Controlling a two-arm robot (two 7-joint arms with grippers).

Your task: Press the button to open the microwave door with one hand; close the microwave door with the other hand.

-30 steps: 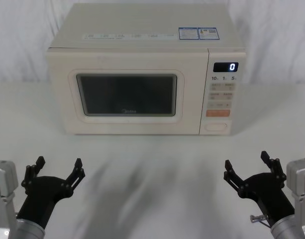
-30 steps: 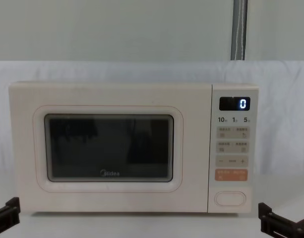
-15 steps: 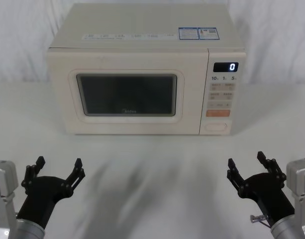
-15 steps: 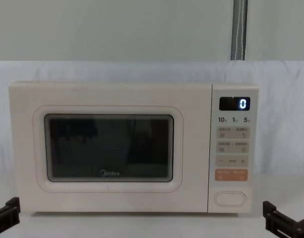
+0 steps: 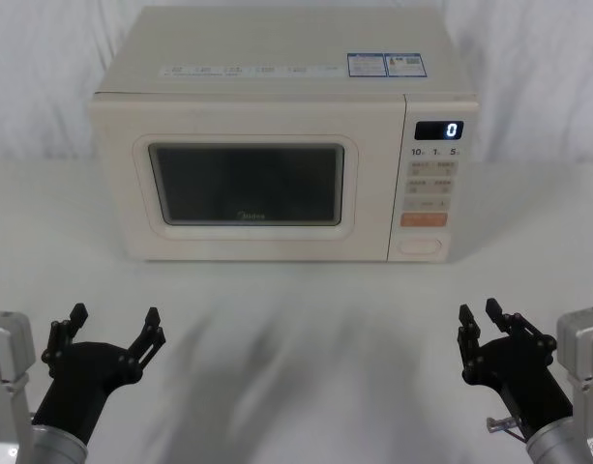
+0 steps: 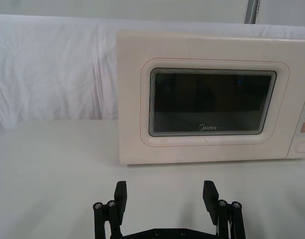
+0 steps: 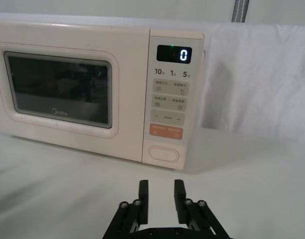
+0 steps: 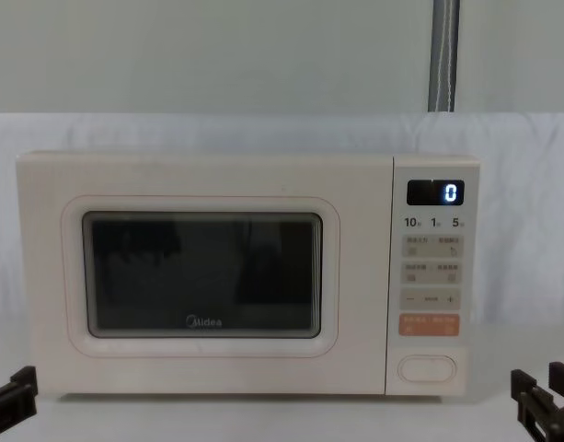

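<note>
While the door (image 5: 246,184) sits flush and shut in the microwave (image 5: 277,135) at the back of the white table (image 5: 296,329), neither arm has reached it, so the opening step is not yet begun. Low on the control panel, under the orange keys (image 7: 166,131), the button (image 7: 163,154) is untouched. Directly in front of that panel and well short of it, the right gripper (image 5: 491,326) hangs with its fingers drawn near together but with a slim gap showing between them and nothing held; that narrowed shape likely suits poking a small oval target. On the other side, the left gripper (image 5: 110,327) hovers before the door's left part with fingers spread wide and empty, probably parked there to push the door shut afterward.
</note>
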